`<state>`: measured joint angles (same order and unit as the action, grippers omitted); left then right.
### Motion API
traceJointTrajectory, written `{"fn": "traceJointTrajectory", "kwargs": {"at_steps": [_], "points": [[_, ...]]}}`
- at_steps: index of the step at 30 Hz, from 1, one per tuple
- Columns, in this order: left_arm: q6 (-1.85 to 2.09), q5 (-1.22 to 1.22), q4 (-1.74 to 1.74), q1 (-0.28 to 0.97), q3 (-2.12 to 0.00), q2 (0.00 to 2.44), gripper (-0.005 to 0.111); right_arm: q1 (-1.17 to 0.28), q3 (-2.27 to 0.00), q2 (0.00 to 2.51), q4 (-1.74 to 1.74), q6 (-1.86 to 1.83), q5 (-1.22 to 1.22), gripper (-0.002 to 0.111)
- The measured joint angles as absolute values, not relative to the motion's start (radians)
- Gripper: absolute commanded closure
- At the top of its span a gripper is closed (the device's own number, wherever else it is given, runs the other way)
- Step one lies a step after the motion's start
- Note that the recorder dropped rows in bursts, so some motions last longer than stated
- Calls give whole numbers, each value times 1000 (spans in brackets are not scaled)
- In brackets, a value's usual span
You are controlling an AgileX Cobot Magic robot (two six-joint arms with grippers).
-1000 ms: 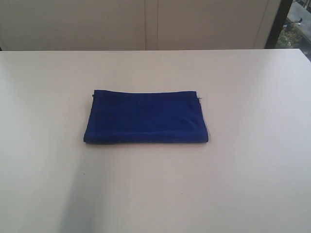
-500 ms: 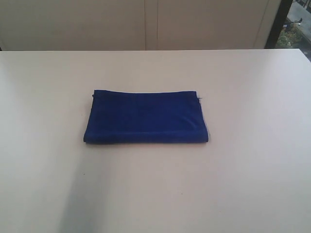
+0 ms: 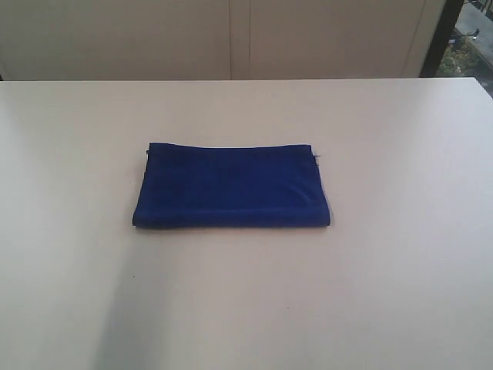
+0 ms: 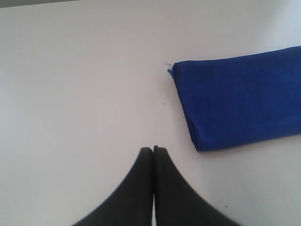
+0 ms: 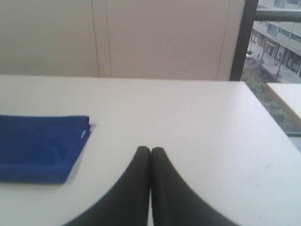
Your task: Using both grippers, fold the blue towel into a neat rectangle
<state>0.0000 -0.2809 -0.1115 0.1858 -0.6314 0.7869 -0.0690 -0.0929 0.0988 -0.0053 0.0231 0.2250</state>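
1 folded blue towel (image 3: 231,187), straight edges, table (image 3: 400,277) surrounding

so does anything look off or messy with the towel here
Nothing much. The blue towel lies flat on the table as a fairly neat folded rectangle; only a small loose thread sticks out at one corner.

The blue towel (image 3: 229,186) is soft cloth with a matt, slightly fuzzy surface. The table (image 3: 385,293) looks smooth and pale, with a weak shine.
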Motion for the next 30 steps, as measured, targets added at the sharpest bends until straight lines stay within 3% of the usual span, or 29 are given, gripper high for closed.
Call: {"fn": "traceJointTrajectory", "kwargs": {"at_steps": [30], "points": [[0,-281,-112,186,-631,787,107,-69,-5,99,-5,26,284,108]]}}
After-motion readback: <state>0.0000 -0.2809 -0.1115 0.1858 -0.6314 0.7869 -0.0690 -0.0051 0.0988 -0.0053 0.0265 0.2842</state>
